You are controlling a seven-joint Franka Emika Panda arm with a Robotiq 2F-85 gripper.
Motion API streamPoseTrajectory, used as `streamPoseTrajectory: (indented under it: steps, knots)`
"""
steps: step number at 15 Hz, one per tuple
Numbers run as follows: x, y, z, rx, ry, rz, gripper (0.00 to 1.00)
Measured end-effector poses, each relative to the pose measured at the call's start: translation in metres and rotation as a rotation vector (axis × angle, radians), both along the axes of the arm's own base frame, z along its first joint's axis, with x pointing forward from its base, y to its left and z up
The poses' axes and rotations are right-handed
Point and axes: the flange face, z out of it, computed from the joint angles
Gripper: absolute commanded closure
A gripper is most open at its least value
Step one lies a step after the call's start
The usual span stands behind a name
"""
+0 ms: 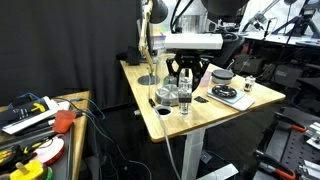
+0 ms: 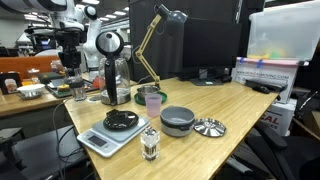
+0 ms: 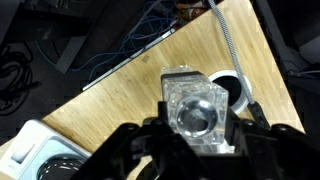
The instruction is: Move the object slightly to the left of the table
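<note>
Light wood makes up the surface in an exterior view, with a white leg below; the tool hangs from a white arm over its front part, fingers pointing down; the small glass cup stands upright right beneath the fingertips, near the front edge; whether the fingers touch it I cannot tell from here; a round glass pot sits just beside the cup, and a white scale with a dark dish lies further along the top; a cluttered workbench stands well apart at the lower corner.

Seen from the other side, the cup stands at the far left end of the surface, just beside the glass pot; a grey bowl and a metal lid lie near the scale; a desk lamp rises behind; the tool is at the upper left, its fingers at the cup.

At the wrist, the cup fills the middle, seen from above, between the two dark fingers; the tool is spread, fingers flanking the cup, contact unclear; the wooden surface lies beneath.
</note>
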Motion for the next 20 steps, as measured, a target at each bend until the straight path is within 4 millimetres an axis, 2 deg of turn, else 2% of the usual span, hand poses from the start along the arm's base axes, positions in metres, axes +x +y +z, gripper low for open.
streamPoseTrajectory:
  steps: [6,16,17,18,19,20]
  knots:
    - [0.009,0.0,0.0,0.033,0.01,-0.102,0.74]
    - [0.011,-0.001,-0.015,0.047,0.028,-0.127,0.74]
    - [0.011,-0.002,-0.016,0.046,0.025,-0.125,0.63]
    - [0.011,-0.002,-0.017,0.045,0.025,-0.121,0.29]
    - [0.011,-0.002,-0.019,0.045,0.026,-0.117,0.24]
    - [0.011,-0.001,-0.02,0.045,0.027,-0.11,0.29]
